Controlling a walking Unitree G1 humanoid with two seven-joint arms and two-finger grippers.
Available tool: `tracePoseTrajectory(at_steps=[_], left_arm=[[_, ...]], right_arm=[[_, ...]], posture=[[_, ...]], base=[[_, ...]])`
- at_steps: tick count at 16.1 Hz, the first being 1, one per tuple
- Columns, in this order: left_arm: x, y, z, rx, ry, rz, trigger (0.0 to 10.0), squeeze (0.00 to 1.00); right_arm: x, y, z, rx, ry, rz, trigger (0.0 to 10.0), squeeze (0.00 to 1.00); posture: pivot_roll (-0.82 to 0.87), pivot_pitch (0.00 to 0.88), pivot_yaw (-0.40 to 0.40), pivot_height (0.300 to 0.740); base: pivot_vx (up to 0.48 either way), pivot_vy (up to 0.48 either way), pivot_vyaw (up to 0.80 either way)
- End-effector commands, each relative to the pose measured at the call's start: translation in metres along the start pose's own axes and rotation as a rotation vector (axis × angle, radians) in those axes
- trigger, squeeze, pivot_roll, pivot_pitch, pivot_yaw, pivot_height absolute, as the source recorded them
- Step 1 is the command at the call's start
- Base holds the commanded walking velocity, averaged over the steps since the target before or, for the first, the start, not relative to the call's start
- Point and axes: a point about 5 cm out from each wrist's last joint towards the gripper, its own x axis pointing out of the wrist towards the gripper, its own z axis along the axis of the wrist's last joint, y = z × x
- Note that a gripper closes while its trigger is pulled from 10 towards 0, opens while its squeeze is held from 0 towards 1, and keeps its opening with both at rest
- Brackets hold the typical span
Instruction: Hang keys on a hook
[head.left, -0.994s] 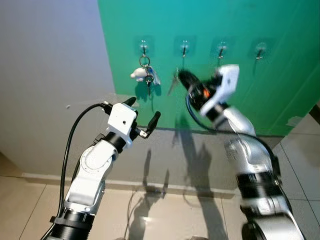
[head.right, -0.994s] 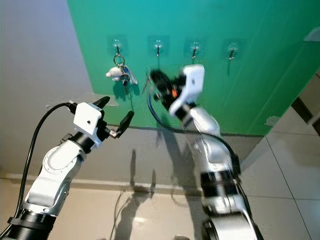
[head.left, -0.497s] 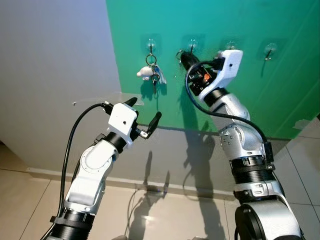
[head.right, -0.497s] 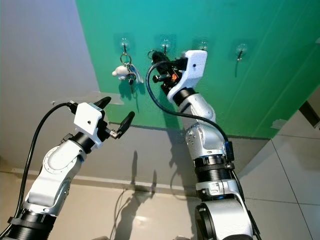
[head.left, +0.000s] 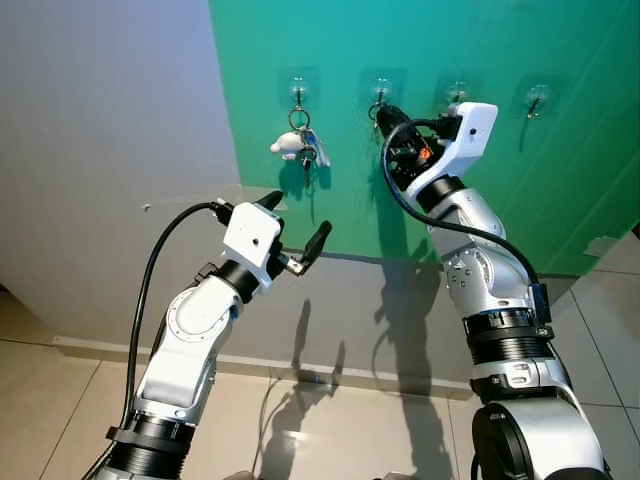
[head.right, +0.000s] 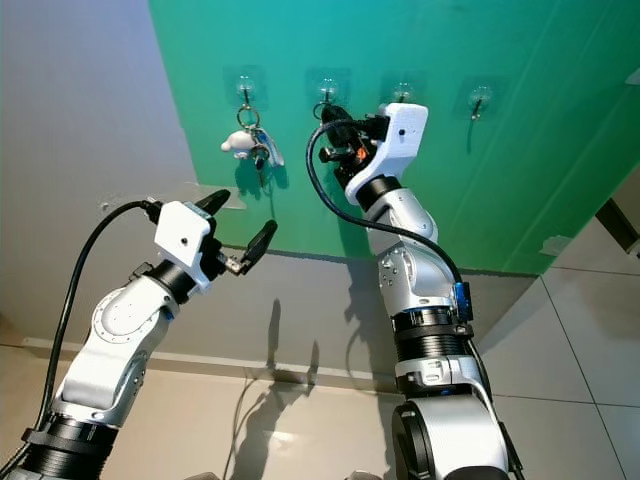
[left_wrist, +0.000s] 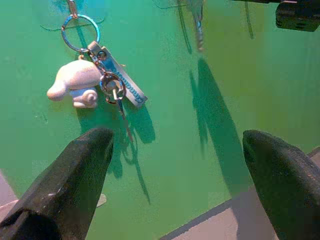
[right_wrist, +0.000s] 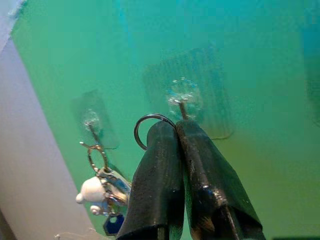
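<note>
The right gripper (right_wrist: 176, 131), pinched on a key ring (right_wrist: 148, 131), reaches the second hook (right_wrist: 181, 102), ring not yet on it.

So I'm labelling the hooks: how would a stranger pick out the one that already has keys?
Look at the green wall with its row of four clear hooks. The leftmost hook is the one: from it hangs a key bunch with a small white figure, while its neighbours carry nothing like that.

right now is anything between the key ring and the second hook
Nothing visible. The right gripper, shut on the key ring, holds it just beside the hook with only bare green wall between. The other keys hang on the next hook over.
</note>
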Motion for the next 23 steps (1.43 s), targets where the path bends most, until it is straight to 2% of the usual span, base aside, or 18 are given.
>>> tracePoseTrajectory(at_steps=[1,8,11,14,16,23], left_arm=[[0.001,0.000,-0.001,-0.003,0.005,-0.014,10.0,0.00],[0.001,-0.001,-0.001,0.000,0.010,-0.025,10.0,0.00],[0.000,-0.002,-0.002,0.002,0.012,-0.028,10.0,0.00],[0.000,-0.002,-0.002,0.002,0.011,-0.031,10.0,0.00],[0.000,-0.003,-0.001,0.001,0.011,-0.036,10.0,0.00],[0.000,-0.003,-0.001,0.000,0.010,-0.040,10.0,0.00]], right_arm=[[0.004,-0.002,0.003,-0.013,0.009,-0.013,10.0,0.00],[0.002,-0.005,-0.010,-0.044,0.092,-0.033,10.0,0.00],[0.000,-0.006,-0.007,-0.046,0.074,-0.030,10.0,0.00],[0.000,0.003,0.006,0.004,-0.024,0.053,10.0,0.00],[0.002,0.004,0.010,0.013,-0.041,0.054,10.0,0.00],[0.006,-0.002,0.005,0.011,-0.004,-0.012,10.0,0.00]], posture=[[-0.06,0.000,0.008,0.740],[-0.06,0.000,0.011,0.740],[-0.06,0.000,0.015,0.740],[-0.06,0.000,0.016,0.740],[-0.06,0.000,0.017,0.740],[-0.06,0.000,0.018,0.740]], base=[[0.000,0.000,0.00],[0.000,0.000,0.00],[0.000,0.000,0.00],[0.000,0.000,0.00],[0.000,0.000,0.00],[0.000,0.000,0.00]])
